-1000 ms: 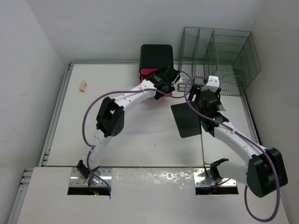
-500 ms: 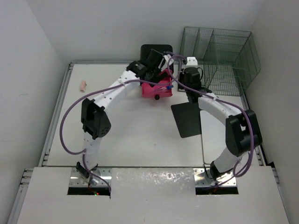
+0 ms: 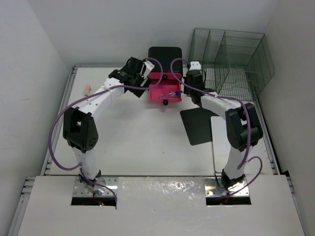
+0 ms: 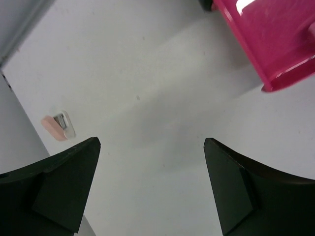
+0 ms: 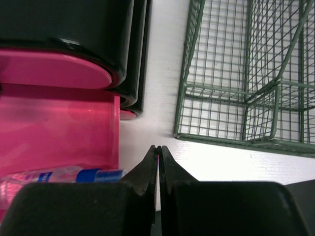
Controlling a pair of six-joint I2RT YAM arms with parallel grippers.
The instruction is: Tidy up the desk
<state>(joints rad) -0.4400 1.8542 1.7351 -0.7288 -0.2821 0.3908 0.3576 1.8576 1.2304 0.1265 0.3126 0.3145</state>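
Has the right gripper (image 5: 157,156) pinched fully shut, nothing seen between the tips, just beside the right wall of the pink tray (image 5: 59,128). Has the left gripper (image 4: 152,189) spread wide and empty, hovering left of that tray. Shows a blue-capped clear bottle (image 5: 64,174) lying inside the tray, a black box (image 3: 165,56) at its far end, a green wire rack (image 3: 231,49) to its right, a black mat (image 3: 197,125) on its near right and a small pink object (image 3: 87,90) far to its left. Carries all on the white bench (image 3: 142,142), whose edges lie square to the walls; cannot tell the long axis under foreshortening.

Overhead above desk (image 3: 147,147); close wrists share pink bin (image 3: 165,91).
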